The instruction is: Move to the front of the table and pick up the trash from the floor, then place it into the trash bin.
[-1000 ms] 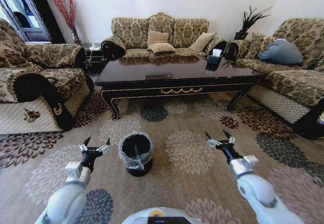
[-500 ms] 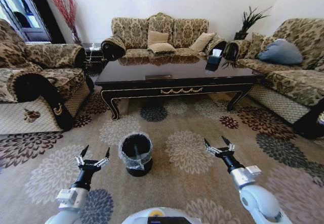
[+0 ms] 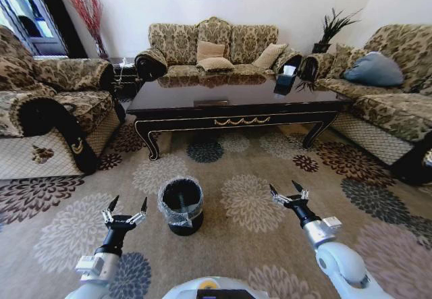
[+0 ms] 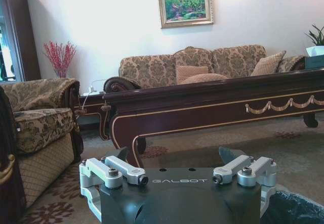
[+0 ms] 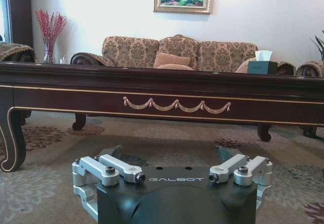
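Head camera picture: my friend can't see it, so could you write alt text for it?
A robot's left gripper and right gripper hover open over the floor, a flower-patterned carpet, with the trash bin, black and bag-lined, standing between them. Beyond it stands the table, long, dark and glossy, ringed by patterned sofas.

Head view high, looking down, wrist views low, all facing table
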Available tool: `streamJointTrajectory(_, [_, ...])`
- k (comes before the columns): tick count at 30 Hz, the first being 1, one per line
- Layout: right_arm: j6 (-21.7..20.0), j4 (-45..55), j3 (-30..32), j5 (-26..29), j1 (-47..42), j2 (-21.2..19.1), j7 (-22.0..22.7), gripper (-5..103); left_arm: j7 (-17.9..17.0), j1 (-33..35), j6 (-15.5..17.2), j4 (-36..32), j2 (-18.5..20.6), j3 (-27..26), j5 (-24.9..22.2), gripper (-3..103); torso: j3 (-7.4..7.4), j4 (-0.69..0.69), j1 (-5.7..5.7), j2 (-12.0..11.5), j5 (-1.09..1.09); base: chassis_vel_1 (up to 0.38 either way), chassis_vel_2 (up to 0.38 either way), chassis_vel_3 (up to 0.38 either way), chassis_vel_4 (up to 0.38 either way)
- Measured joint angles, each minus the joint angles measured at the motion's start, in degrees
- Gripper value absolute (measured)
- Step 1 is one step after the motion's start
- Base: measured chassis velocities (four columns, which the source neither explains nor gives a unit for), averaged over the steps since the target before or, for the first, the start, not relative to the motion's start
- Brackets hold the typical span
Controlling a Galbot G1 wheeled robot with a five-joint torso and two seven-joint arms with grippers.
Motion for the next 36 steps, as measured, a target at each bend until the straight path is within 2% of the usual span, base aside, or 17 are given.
streamJointTrajectory(18, [-0.1,0.0,0.0,0.1,0.0,0.0,0.1,100,0.0,-0.1,0.2,0.1,0.1,0.1,-0.1,100,0.01,0.00,0.01,0.0,0.00,0.024,-0.025,-0.021,0.025])
streamJointTrajectory(36, [-0.1,0.1,0.0,0.1,0.0,0.0,0.1,100,-0.1,-0.1,0.3,0.1,0.1,0.1,-0.2,100,0.00,0.00,0.01,0.0,-0.01,0.255,-0.272,-0.257,0.258])
